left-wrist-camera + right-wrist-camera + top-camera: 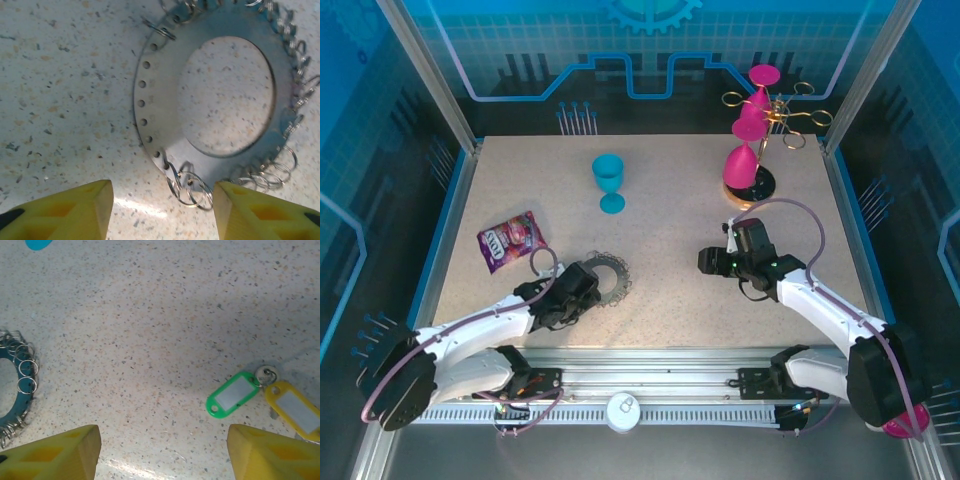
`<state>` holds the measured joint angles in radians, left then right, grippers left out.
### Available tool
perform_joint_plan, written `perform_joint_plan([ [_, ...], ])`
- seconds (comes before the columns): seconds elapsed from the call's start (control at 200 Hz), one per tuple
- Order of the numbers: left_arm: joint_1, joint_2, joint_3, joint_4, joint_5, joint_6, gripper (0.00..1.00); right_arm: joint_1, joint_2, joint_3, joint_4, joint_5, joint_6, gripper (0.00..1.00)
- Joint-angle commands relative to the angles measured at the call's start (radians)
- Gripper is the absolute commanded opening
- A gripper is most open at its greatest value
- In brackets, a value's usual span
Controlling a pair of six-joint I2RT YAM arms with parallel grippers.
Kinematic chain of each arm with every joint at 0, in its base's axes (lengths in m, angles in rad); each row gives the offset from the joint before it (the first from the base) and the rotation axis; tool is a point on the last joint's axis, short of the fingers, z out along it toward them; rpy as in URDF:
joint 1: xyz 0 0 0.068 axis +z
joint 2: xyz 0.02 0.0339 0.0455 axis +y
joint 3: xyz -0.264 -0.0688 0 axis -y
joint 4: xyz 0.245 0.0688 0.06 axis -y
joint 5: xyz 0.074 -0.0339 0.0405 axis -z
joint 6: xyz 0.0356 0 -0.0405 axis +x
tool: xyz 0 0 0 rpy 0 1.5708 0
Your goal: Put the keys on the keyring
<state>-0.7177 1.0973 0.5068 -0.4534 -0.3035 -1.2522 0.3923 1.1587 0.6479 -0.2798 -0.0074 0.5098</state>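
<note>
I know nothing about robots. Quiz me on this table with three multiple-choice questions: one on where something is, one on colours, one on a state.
1. Where is the keyring?
A) Flat on the table, right by the left gripper
B) At the table's far right corner
C) Hanging in the air

2. What colours are the two tags on the keys?
A) Red and blue
B) Green and yellow
C) Black and white

3. How is the right gripper?
A) Shut on the keys
B) Shut on the keyring
C) Open, holding nothing

Answers:
1 A: the left wrist view shows it lying just ahead of that gripper.
2 B: a green tag and a yellow tag lie side by side.
3 C: its jaws stand apart with bare table between them.
</note>
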Motion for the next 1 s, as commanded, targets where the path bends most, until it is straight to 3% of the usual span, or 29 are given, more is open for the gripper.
perform_joint_plan([
  [0.0, -0.01, 0.043, 0.05, -0.019, -0.037, -0.03, 0.51, 0.013, -0.003, 0.004, -0.037, 0.029, 0.024, 0.68],
  [0.43, -0.029, 0.17, 0.09, 0.025, -0.042, -0.035, 0.36, 0.013, 0.006, 0.015, -0.051, 0.042, 0.023, 0.67],
  [0.535, -0.049, 0.21, 0.109, 0.009, -0.053, -0.043, 0.29, 0.013, 0.006, 0.016, -0.055, 0.046, 0.025, 0.67],
  [0.996, -0.109, 0.292, 0.187, -0.108, -0.129, -0.079, 0.18, 0.012, -0.008, 0.013, -0.065, 0.058, 0.023, 0.67],
])
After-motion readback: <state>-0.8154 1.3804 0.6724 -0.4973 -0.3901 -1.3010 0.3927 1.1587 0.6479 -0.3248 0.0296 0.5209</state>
